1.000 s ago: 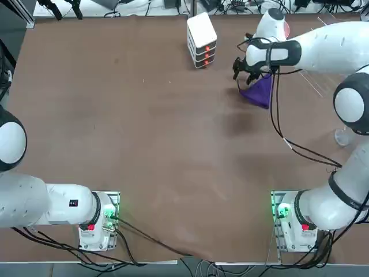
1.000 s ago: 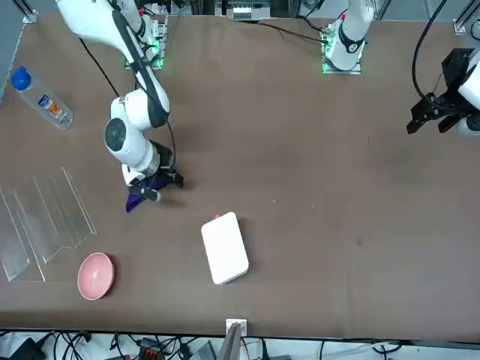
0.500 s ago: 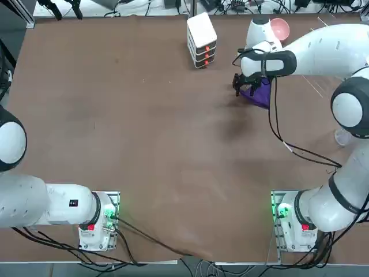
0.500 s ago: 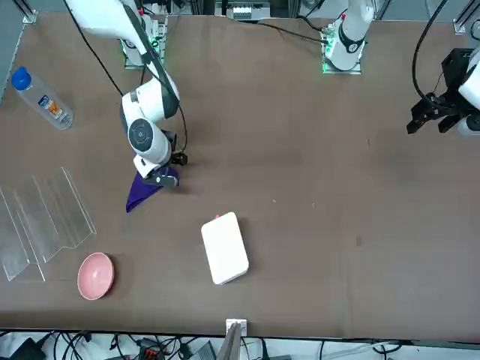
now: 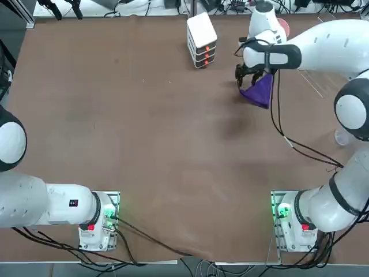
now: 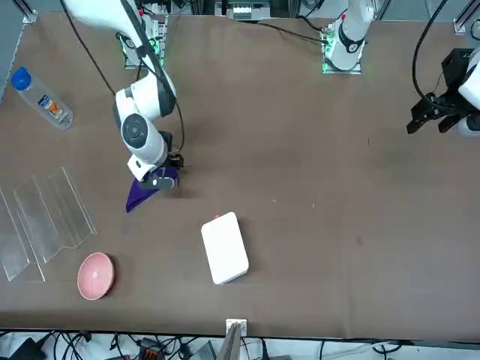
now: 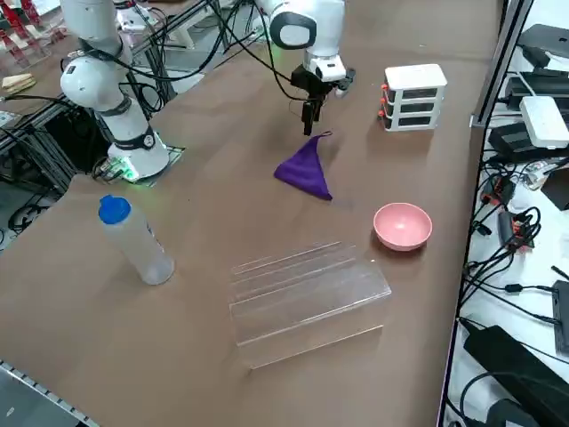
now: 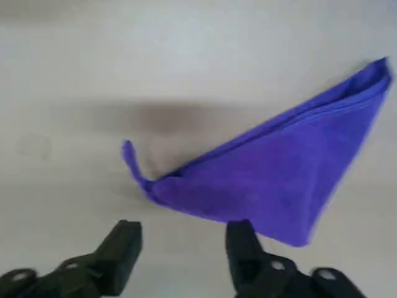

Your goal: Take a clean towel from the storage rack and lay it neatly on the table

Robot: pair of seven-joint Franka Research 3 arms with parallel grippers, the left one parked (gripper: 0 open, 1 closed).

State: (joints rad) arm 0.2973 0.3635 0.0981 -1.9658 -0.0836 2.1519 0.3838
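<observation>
towel (image 7: pixel 307 171) off the storage rack (image 7: pixel 307 302) and down on the worktop (image 7: pixel 204 231), so the fetching half of the job looks done; it lies on the robot's left side of the rack, near it but apart from it. the laying-out half is what's left. the purple cloth is folded over on itself into a lopsided triangle, with one thin corner curled into a little tail, so i wouldn't call it neat. the right tool (image 8: pixel 184 231) has its two fingers apart with nothing between them; it is at the towel, on the side away from the rack, and the cloth isn't in its grip. my guess is that it needs to take one loose corner or the top layer, draw that out so the fold opens, and then flatten the rest. pinching both layers together would probably just drag the bundle along, and cloth this thin may well bunch up again. the pink bowl (image 7: pixel 403 226) sits just beside the rack, near enough to be worth minding if the towel gets pulled that way. call it roughly halfway.
</observation>
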